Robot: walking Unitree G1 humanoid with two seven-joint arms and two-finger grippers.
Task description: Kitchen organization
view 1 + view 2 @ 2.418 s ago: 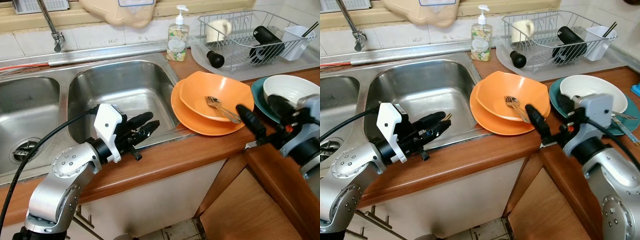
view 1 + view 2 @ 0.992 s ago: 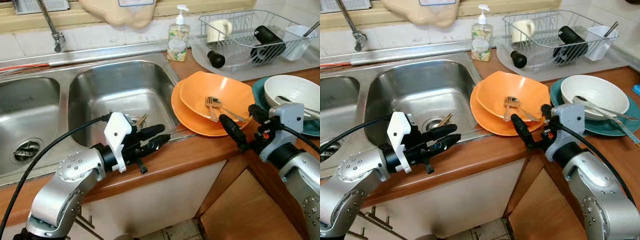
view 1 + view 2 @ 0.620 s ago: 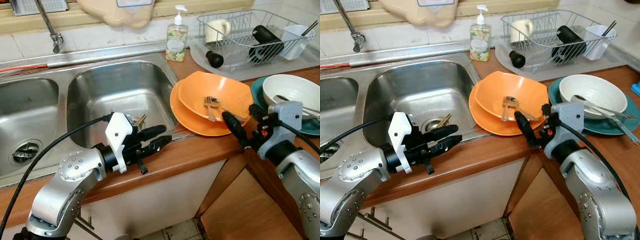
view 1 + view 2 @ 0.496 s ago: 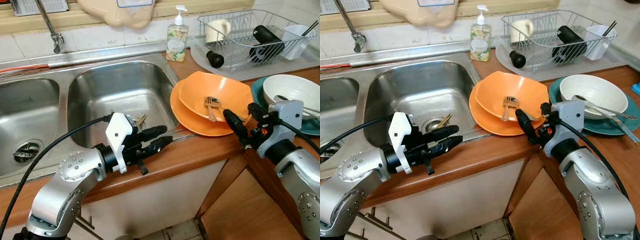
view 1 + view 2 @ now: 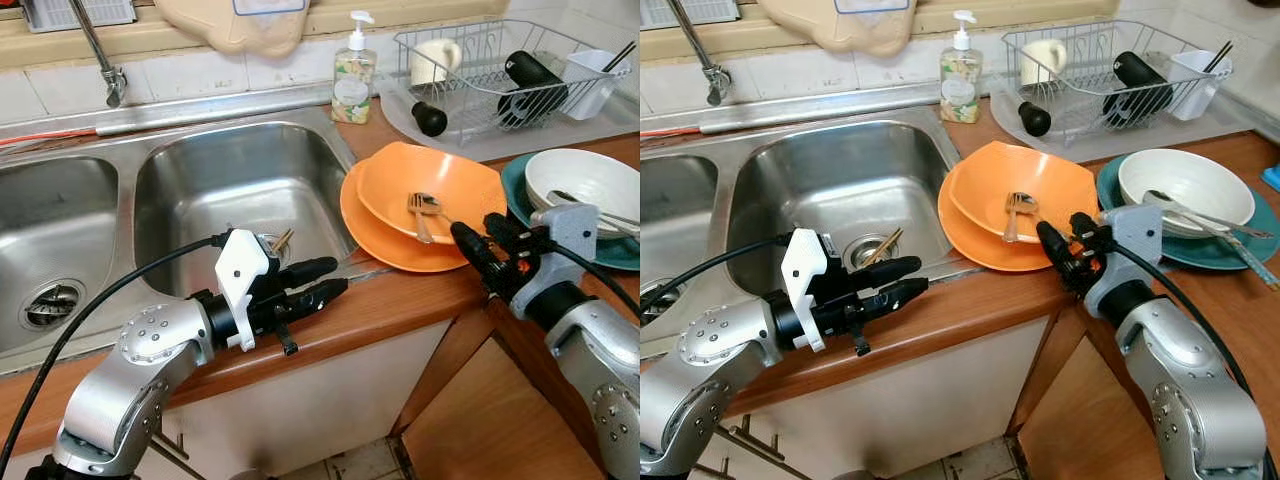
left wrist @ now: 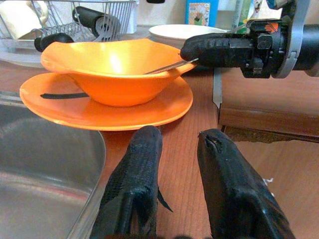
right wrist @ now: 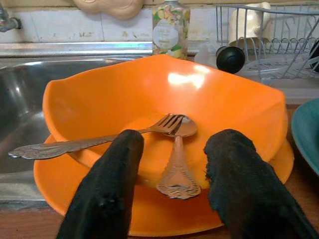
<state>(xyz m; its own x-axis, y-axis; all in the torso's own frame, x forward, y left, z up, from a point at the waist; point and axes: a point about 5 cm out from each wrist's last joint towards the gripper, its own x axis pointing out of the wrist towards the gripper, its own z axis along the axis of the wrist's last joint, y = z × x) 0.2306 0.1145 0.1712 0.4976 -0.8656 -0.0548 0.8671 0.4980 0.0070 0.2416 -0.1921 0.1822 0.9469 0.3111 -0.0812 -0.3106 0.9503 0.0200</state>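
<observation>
Your left gripper [image 5: 318,284] hovers over the counter edge by the sink [image 5: 240,180], fingers slightly parted, empty. At its two o'clock, the orange bowl [image 5: 440,190] holds a fork [image 7: 99,137] and spoon [image 7: 178,159]. Your right gripper [image 5: 1060,250], open and empty, sits at the bowl's five o'clock rim.

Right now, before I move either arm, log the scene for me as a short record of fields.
right gripper: open, at the near rim of the orange bowl, aimed at the spoon handle
bowl contents: spoon and fork
bowl support: orange plate on the wooden counter
left gripper: open, hovering over the counter edge by the sink
behind: dish rack, soap bottle
</observation>
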